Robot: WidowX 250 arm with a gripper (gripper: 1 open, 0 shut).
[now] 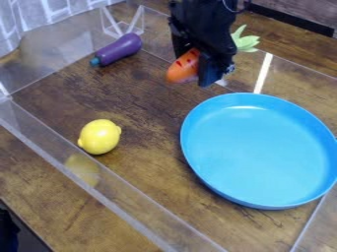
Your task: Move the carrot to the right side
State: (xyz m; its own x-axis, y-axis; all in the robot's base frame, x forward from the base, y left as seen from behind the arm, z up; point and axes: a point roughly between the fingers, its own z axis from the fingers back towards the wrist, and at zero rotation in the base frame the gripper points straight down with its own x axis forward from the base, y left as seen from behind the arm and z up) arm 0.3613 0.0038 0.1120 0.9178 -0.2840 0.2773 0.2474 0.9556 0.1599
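The carrot (pixel 183 68) is a glossy orange toy with a green leafy top (pixel 245 40) sticking out to the right. It hangs above the wooden table, tilted, with my black gripper (pixel 200 63) shut on its body. The gripper comes down from the top of the view and hides the carrot's middle. Carrot and gripper are just beyond the far left rim of the blue plate (pixel 258 148).
A yellow lemon (pixel 99 136) lies on the table at the left front. A purple eggplant (pixel 117 48) lies at the back left. A clear plastic wall (pixel 79 167) runs along the left and front of the table.
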